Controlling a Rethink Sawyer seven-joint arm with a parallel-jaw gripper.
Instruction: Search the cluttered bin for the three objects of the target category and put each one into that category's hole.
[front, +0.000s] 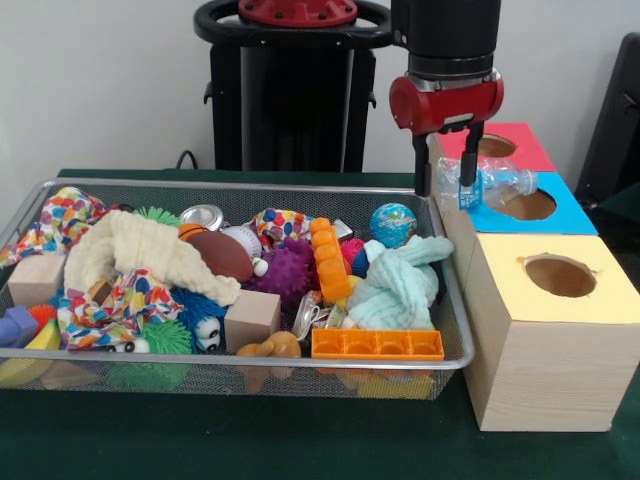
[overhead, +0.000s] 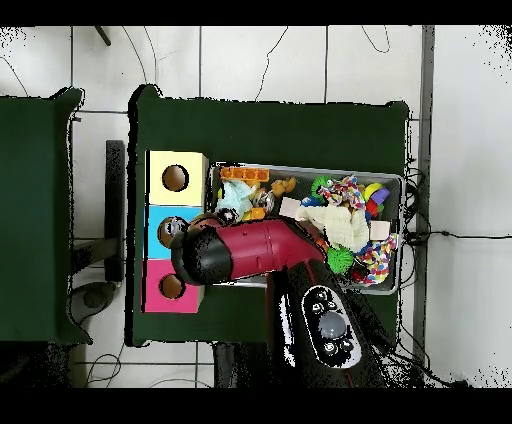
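Gripper (front: 448, 178) jaws stand open at a clear plastic bottle (front: 495, 184) above the blue box's hole (front: 527, 206); toys crowd the wire bin (front: 150, 188).

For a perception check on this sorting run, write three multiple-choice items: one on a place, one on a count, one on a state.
1. Where is the clear plastic bottle?
A. Among the toys in the wire basket
B. By the open fingers, over the blue box top
C. On the green table cloth

2. How many holed box tops stand beside the basket?
A. Two
B. Three
C. Five

3. What is the hand doing?
A. Shut on the bottle
B. Open and empty
C. Pressing the white cloth

Answers:
1. B: the bottle is loose at the open fingers beside the hole in the blue box top, outside the wire basket.
2. B: one pink, one blue, one yellow, each with a round hole.
3. B: the black fingers stand open at the bottle's label.
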